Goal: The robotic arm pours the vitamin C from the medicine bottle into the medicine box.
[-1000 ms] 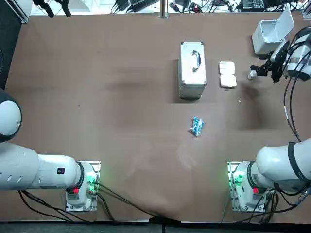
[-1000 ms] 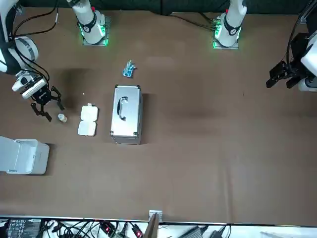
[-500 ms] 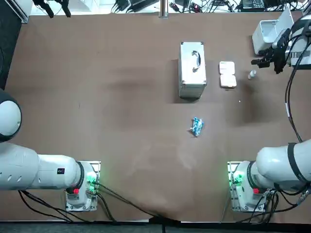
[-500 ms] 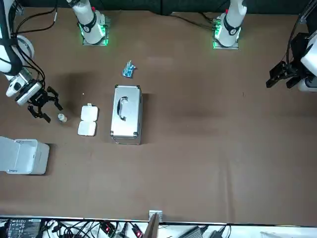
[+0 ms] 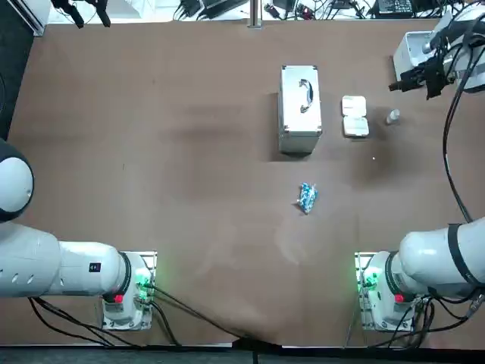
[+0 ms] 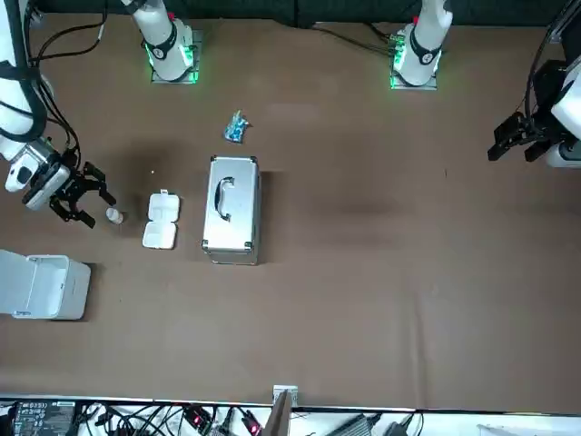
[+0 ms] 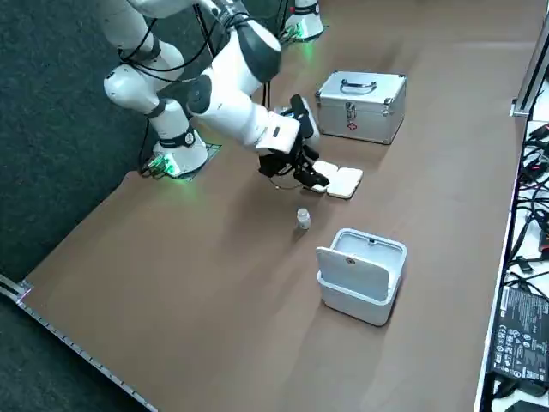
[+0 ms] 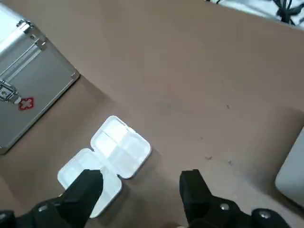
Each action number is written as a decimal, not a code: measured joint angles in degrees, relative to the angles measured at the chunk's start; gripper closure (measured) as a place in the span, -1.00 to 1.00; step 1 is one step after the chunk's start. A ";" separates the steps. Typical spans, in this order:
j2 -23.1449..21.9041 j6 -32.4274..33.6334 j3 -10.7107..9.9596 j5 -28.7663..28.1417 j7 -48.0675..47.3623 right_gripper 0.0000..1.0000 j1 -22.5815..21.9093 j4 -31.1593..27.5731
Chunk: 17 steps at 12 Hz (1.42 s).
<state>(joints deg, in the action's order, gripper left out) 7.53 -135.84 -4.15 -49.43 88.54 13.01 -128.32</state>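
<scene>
While gripper (image 8: 141, 176) gapes near medicine bottle (image 7: 303, 219) — contents indiscernible.

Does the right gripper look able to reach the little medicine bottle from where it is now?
Probably yes. The right gripper hangs open close beside the medicine bottle, which stands upright on bare table, apart from the open medicine box; nothing lies between them.
</scene>
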 joint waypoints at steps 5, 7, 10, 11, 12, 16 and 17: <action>-0.02 0.21 0.08 13.87 -19.93 -1.00 -3.17 3.66; -0.03 2.39 0.10 18.61 -27.80 -1.00 -4.15 5.62; -0.54 7.46 0.18 26.57 -41.01 -1.00 -5.75 9.55; -1.51 9.43 0.44 29.50 -47.43 -1.00 -6.83 11.06; -1.99 10.26 0.46 30.09 -49.71 -1.00 -7.40 11.29; -2.69 16.70 0.67 36.68 -61.16 -1.00 -8.78 14.84; -2.70 18.97 0.96 37.74 -63.91 -1.00 -8.90 16.74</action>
<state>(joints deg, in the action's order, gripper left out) 4.82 -116.87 -3.18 -11.69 24.63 4.10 -111.58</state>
